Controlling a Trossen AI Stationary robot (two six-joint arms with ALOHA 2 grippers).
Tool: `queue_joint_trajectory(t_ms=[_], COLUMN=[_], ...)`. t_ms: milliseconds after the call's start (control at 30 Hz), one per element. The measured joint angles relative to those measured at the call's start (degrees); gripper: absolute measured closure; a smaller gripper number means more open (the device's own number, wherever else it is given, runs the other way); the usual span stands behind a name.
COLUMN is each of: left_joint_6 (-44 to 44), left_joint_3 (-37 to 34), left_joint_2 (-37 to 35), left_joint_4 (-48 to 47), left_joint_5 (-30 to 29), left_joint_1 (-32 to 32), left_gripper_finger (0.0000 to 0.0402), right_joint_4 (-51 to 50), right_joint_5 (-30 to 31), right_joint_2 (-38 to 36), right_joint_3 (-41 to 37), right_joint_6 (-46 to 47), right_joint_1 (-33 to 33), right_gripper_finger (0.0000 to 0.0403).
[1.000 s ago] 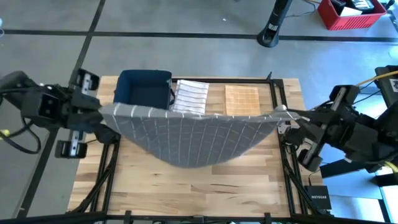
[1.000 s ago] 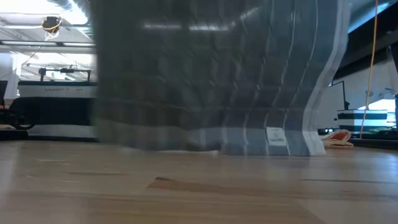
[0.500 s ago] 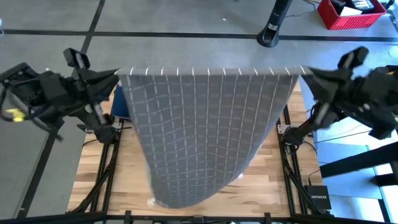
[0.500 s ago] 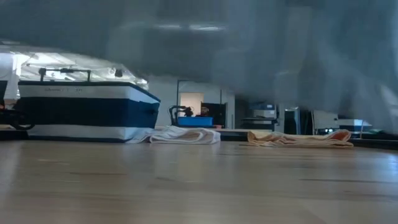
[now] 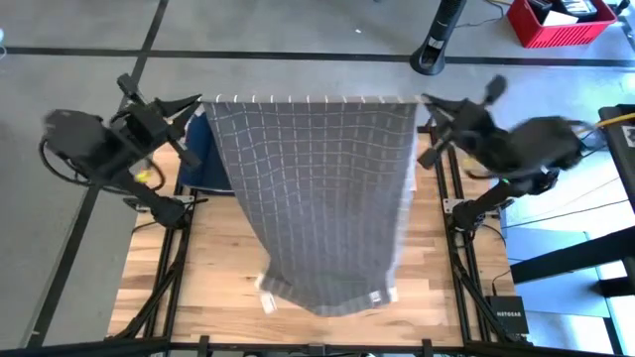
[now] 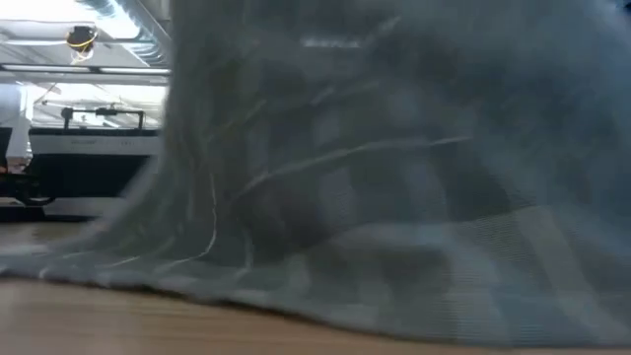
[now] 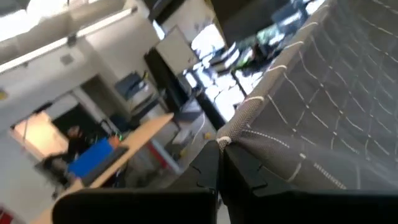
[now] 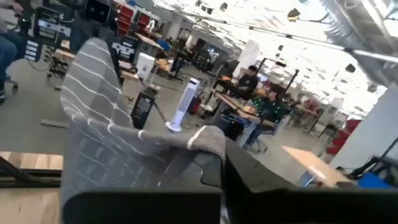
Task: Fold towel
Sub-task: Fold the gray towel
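Observation:
A grey towel with a white grid is stretched between my two grippers above the table's far edge. From there it slopes down toward the near edge. Its lower end lies on the wooden table. In the low view the towel fills most of the picture, and its bottom edge rests on the wood. My left gripper is shut on the far-left corner. My right gripper is shut on the far-right corner. My left gripper pinches the towel's far-left corner between its two fingers, which point about level. The top edge runs taut from it to the other corner. The cloth hangs below the gripper, with its lower end on the table. My right gripper pinches the towel's far-right corner between its two fingers, which point about level. A small bunch of cloth sticks out past the fingertips. The towel falls away below, its top edge drawn taut toward the left gripper.
A dark blue bin stands at the table's far left, half hidden behind the towel. A pale strip of another cloth peeks out at the towel's right side. On the floor beyond the table are a stand's foot and a red crate.
Both grippers have swung from the table's sides toward the far edge and drawn closer together, turning as they went. The towel, which sagged between them, has been flung out flat toward the near edge. Its lower end has landed on the table.

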Motion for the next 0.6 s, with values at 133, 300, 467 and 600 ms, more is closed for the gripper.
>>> queue_joint_trajectory(t_ms=[133,300,467,600], left_joint_6=[-15.54,-25.4,-25.75,-23.22], left_joint_3=[-0.12,-0.13,-2.96,-6.17], left_joint_2=[-0.45,0.1,1.9,2.58], left_joint_4=[-16.99,-27.75,-27.16,-25.44], left_joint_5=[3.54,9.55,9.83,9.94], left_joint_1=[3.36,6.79,9.03,11.88], left_gripper_finger=[0.04,0.04,0.04,0.04], right_joint_4=[-23.41,-29.92,-31.31,-31.29], right_joint_5=[-9.27,-11.18,-5.96,-3.63], right_joint_2=[-0.05,0.19,-1.23,-2.59], right_joint_3=[-0.14,-6.46,-12.97,-17.62], right_joint_6=[19.46,24.67,24.23,26.11], right_joint_1=[-8.06,-14.44,-17.67,-19.34], right_gripper_finger=[0.04,0.04,0.0401,0.0401])
